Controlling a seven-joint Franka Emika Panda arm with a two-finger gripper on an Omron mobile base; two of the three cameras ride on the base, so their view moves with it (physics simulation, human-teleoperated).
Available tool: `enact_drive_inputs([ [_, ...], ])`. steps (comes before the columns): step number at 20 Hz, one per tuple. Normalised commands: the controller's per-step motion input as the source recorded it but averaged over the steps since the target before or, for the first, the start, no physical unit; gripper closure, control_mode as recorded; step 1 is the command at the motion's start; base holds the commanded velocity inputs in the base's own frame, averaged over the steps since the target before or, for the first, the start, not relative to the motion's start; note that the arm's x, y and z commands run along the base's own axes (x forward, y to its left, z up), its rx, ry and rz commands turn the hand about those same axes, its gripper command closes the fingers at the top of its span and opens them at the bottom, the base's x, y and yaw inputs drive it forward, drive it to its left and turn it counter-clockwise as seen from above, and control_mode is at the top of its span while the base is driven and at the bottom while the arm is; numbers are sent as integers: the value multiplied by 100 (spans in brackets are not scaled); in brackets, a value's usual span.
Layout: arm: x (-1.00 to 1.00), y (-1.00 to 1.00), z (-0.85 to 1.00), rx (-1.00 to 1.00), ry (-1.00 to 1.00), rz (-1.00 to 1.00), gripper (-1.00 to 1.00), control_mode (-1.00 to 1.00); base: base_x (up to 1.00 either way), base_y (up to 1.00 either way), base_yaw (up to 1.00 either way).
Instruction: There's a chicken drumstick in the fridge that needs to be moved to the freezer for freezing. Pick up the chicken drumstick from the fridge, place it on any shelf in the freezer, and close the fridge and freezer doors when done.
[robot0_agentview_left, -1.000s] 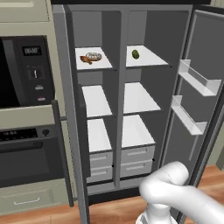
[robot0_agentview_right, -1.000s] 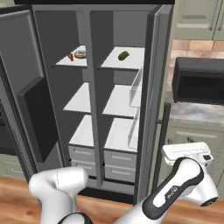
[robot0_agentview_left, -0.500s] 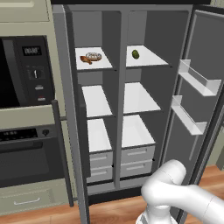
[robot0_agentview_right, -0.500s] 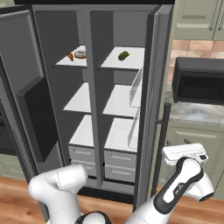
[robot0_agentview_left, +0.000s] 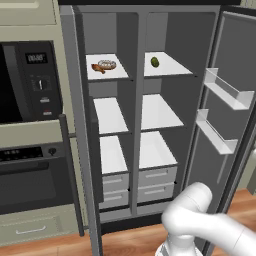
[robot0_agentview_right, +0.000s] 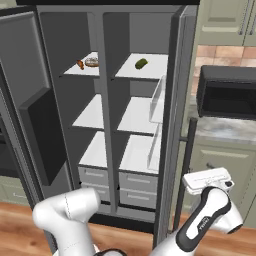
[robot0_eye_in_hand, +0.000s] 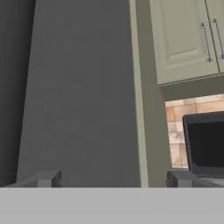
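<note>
The chicken drumstick (robot0_agentview_left: 98, 68) (robot0_agentview_right: 80, 64) lies on the top shelf of the narrower left compartment, the freezer (robot0_agentview_left: 111, 115), right beside a frosted donut (robot0_agentview_left: 107, 64). The wider fridge (robot0_agentview_left: 159, 110) is on the right. Both doors stand open: the plain fridge door (robot0_agentview_left: 220, 150) with clear bins, and the freezer door (robot0_agentview_right: 30, 100) with its black dispenser panel. My gripper (robot0_agentview_right: 207, 179) (robot0_eye_in_hand: 113, 180) is low, outside the fridge door's grey outer face, far from the shelves. Its fingertips (robot0_eye_in_hand: 48, 178) stand wide apart and open, with nothing between them.
A small green fruit (robot0_agentview_left: 155, 61) sits on the fridge's top shelf. A built-in oven stack (robot0_agentview_left: 30, 100) stands left of the unit. To the right is a counter with a black microwave (robot0_agentview_right: 227, 92), under pale green cabinets (robot0_eye_in_hand: 183, 39). White drawers (robot0_agentview_left: 156, 176) fill both compartments' bottoms.
My arm has shifted slightly, and the hand has drifted a little lower beside the fridge door. Drumstick, donut, fruit and the freezer door are as before; the fridge door has swung slightly wider open.
</note>
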Motion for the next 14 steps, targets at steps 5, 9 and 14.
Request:
enact_drive_inputs([
  [5, -7, 98, -20, 0, -1, 0, -100, -100, 0, 0, 0],
  [9, -3, 100, -10, 0, 0, 0, -100, -100, 0, 0, 0],
  [14, 18, 100, -5, -2, 3, 0, -100, -100, 0, 0, 0],
])
